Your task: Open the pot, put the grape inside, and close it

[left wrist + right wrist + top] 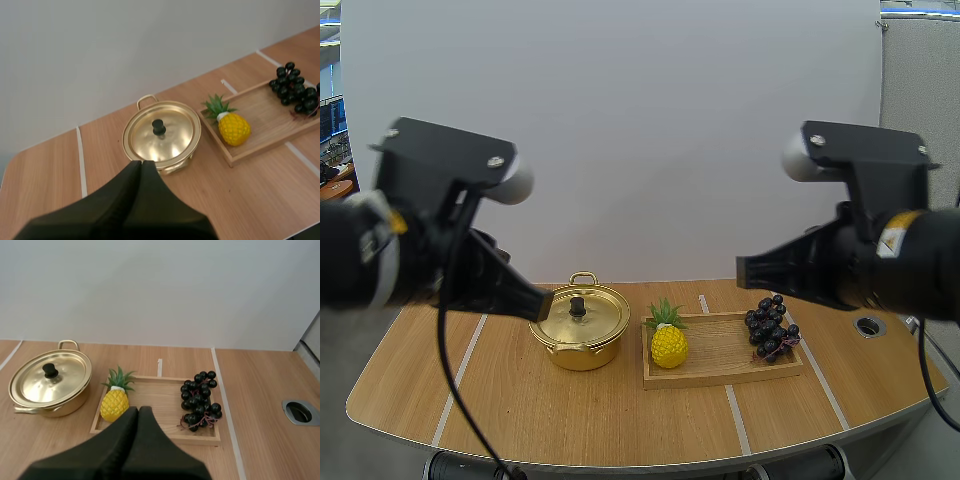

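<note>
The left gripper was clenched on nothing, its two black fingers pressed together into one dark wedge. It was held in the air over the left part of the table, with its tip pointing toward the near left rim of the pot. Whether it touched the pot could not be told.

The right gripper was likewise closed and empty, with its fingers lying flat against each other. It was held above the right part of the table, aimed at the near edge of the wooden tray, between the two things lying on it.

The pot was gold-coloured and stood upright on the table, just left of the tray and apart from it. Its lid sat on it, with a black knob at the centre. A loop handle stuck out on the far side.

The bunch of grapes was dark, almost black, and lay at the right end of the tray, untouched by either gripper. A yellow pineapple with a green crown lay at the tray's left end, nearest the pot and well apart from the grapes.

White lines ran from near to far across the wooden tabletop. A round metal-rimmed hole lay right of the tray.
</note>
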`<state>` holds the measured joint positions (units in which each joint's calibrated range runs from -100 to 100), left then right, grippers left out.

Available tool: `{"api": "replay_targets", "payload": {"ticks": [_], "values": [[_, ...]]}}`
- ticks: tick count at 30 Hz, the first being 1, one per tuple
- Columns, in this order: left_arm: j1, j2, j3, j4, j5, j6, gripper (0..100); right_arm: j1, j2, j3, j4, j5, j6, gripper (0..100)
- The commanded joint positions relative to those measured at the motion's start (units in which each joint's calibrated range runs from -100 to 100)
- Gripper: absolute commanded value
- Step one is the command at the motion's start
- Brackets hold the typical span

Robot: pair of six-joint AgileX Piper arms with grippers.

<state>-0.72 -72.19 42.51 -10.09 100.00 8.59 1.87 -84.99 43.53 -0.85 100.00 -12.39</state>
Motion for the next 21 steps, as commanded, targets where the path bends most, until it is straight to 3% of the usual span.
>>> {"api": "replay_targets", "payload": {"ticks": [1,6,8,10,16,21], "values": [[0.07,4.96,-0.20,-0.38,0.00,1.44,0,0.11,2.96,-0.31,-0.90,0.00,0.09,0],[0.07,8.61,-0.20,-0.38,-1.00,1.21,4,0.11,3.94,-0.31,-1.30,0.00,0.09,0],[0.07,8.75,-0.20,-0.38,-2.12,1.11,13,0.11,3.94,-0.31,-2.35,0.00,0.09,0],[0.07,8.73,-0.20,-0.38,-3.52,1.11,29,0.11,3.94,-0.31,-3.86,0.00,0.09,3],[0.07,8.73,-0.20,-0.38,-3.85,2.42,97,0.11,3.94,-0.31,-5.41,0.00,0.09,48],[0.07,8.73,-0.20,-0.38,-2.12,3.43,100,0.11,3.94,-0.31,-5.54,0.00,0.09,96]]}}
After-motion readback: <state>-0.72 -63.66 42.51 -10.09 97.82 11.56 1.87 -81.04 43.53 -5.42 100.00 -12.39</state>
